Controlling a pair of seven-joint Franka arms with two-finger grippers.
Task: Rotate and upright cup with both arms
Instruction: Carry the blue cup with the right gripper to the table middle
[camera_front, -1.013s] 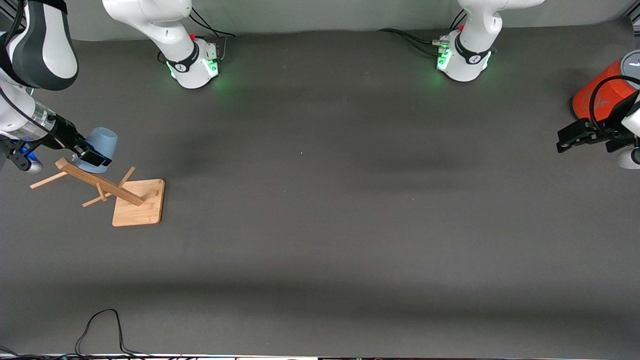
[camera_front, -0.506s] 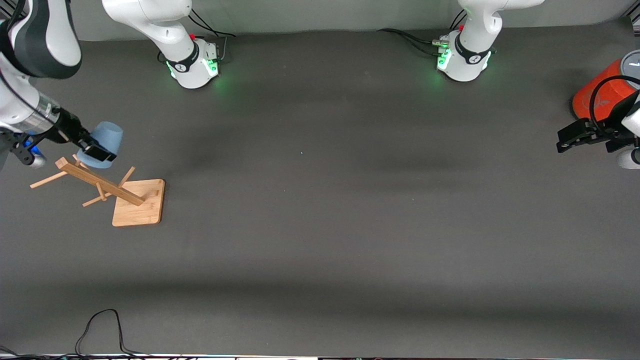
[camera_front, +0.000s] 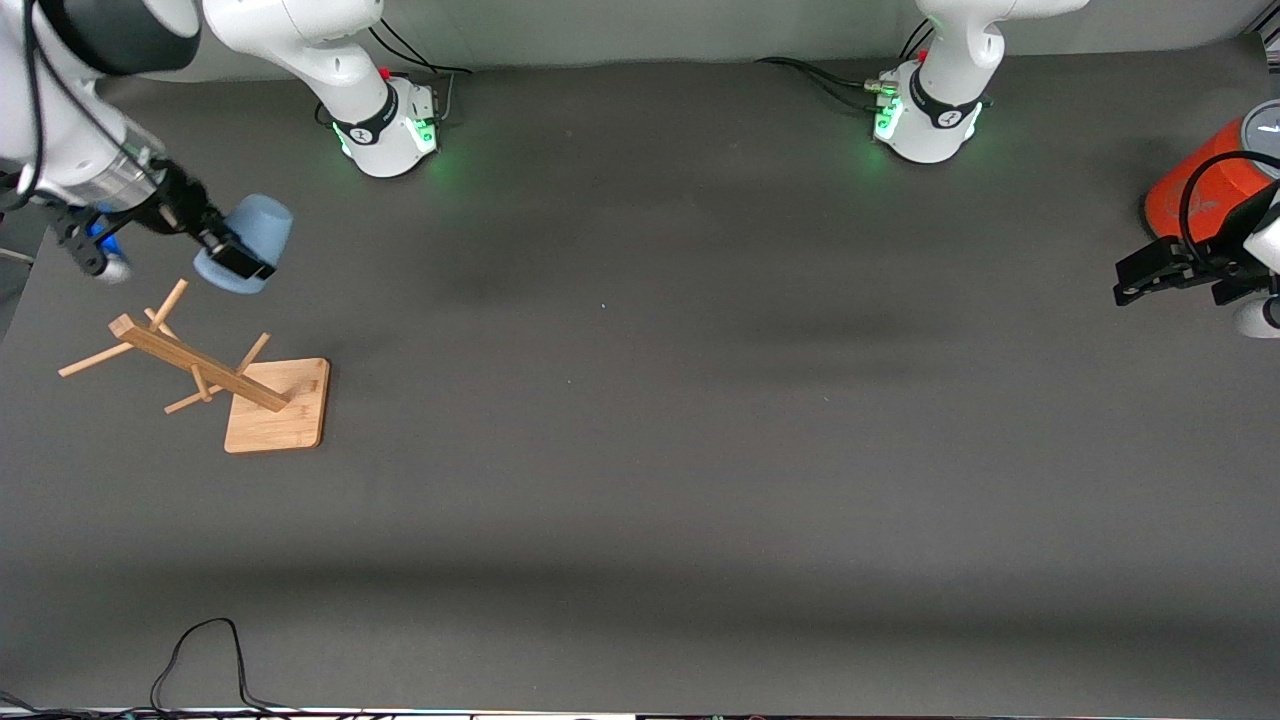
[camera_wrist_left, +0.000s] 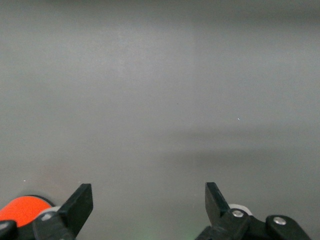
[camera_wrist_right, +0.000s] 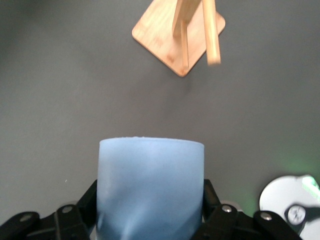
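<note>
Front view: the cup (camera_front: 247, 256) is held up in the air by the right hand (camera_front: 232, 262), over the dark worktop (camera_front: 640, 450) at the right arm's end. The cup is tipped on its side, with its rounded base pointing away from the arm. It is seen just above the wooden rack (camera_front: 205, 375), which stands on its square base nearer to the front camera. The cup and the rack are apart.

In the right wrist view, the blue cup (camera_wrist_right: 150, 190) is squeezed between the two black fingers (camera_wrist_right: 80, 212), one on each side.

The left hand (camera_front: 1150, 275) waits at the left arm's end, just beside the orange can (camera_front: 1205, 190). In the left wrist view its fingers (camera_wrist_left: 77, 205) are spread wide apart, and nothing is held between them.
</note>
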